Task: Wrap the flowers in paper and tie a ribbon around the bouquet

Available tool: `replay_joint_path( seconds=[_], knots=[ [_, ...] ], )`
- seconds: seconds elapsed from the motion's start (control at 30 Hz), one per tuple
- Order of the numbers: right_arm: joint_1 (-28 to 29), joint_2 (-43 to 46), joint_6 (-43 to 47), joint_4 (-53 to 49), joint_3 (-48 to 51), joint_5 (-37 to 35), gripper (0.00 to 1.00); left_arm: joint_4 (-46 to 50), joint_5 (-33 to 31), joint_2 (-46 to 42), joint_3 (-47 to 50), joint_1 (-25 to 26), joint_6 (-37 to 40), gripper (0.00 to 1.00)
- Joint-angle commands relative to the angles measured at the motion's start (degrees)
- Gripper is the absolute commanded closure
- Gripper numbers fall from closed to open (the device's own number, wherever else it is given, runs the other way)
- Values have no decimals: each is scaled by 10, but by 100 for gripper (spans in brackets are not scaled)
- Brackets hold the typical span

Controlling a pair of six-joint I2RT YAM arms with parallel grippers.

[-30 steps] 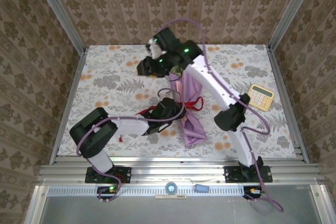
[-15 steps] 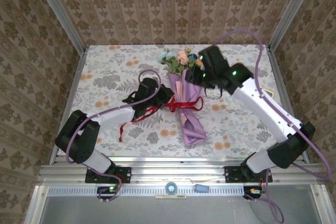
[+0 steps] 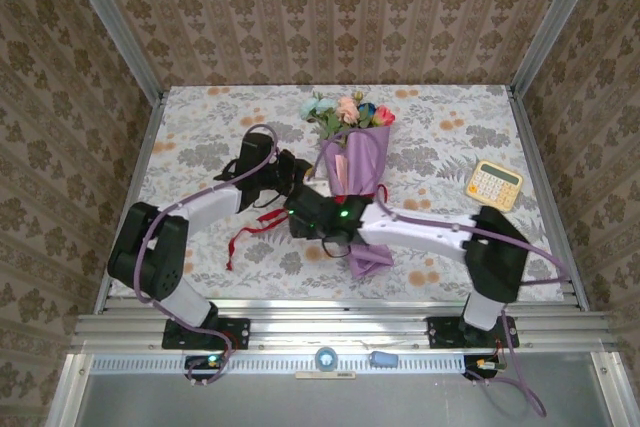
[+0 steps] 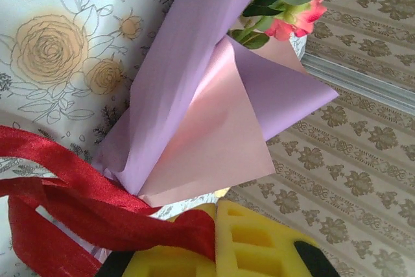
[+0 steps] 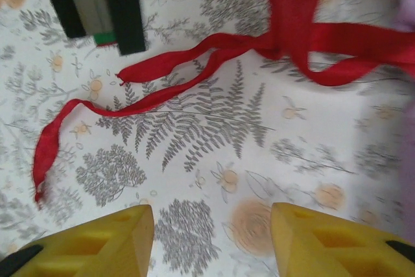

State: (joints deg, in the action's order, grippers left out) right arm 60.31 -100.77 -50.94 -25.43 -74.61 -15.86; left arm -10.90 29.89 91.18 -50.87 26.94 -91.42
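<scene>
- The bouquet (image 3: 357, 172) lies in the middle of the table (image 3: 200, 137), with the flowers (image 3: 345, 110) pointing to the far edge and the narrow end toward the arms
- The paper (image 4: 188, 95) is wrapped round the stems as a lilac cone, and a pink inner flap stands open on one side
- The ribbon (image 5: 350, 34) goes round the cone about halfway down, and its loose tails trail to the left across the flowered cloth toward the left arm
- The left gripper (image 3: 293, 175) sits just left of the cone; in the left wrist view its yellow fingers (image 4: 259, 244) are pressed together with a stretch of ribbon pinched between them
- The right gripper (image 3: 302, 215) hovers near the cone's left side, on the arms' side of the left gripper and above the ribbon tails; its jaws are spread wide, with bare cloth showing between them
- A calculator (image 3: 493, 184) lies well apart on the right
</scene>
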Motion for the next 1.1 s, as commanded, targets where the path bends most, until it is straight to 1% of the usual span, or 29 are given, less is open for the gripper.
replay_joint_path(
  seconds=[0.0,0.13,0.27,0.3,0.33,0.47,0.6,0.8,0.9,0.97,1.03,1.07],
  knots=[
    [9,-65,-36,66,-30,-72,47,-29,34,21,3,-30,-40,100],
    [9,-141,-34,62,-99,-118,46,-29,53,47,-11,-53,-38,100],
    [6,-196,-41,52,-150,-147,43,-55,66,75,-10,-70,-61,100],
    [5,-205,-41,52,-159,-149,43,-66,66,83,-10,-74,-68,100],
    [2,-216,-45,49,-169,-149,43,-77,86,93,-10,-80,-77,100],
    [-2,-261,-75,-15,-217,-154,44,-85,94,117,-26,-95,-83,100],
    [-2,-281,-110,-35,-219,-152,45,-74,97,129,-41,-97,-77,100],
    [-9,-317,-122,-46,-243,-144,47,-74,100,140,-41,-99,-78,100],
    [-13,-341,-122,-62,-266,-137,51,-70,101,142,-42,-99,-76,100],
    [-15,-353,-124,-73,-277,-130,55,-68,101,142,-42,-99,-74,100],
    [-15,-359,-127,-74,-280,-121,63,-66,101,142,-43,-100,-73,100],
    [-15,-361,-128,-77,-281,-116,71,-65,101,142,-43,-101,-73,100]
  ],
)
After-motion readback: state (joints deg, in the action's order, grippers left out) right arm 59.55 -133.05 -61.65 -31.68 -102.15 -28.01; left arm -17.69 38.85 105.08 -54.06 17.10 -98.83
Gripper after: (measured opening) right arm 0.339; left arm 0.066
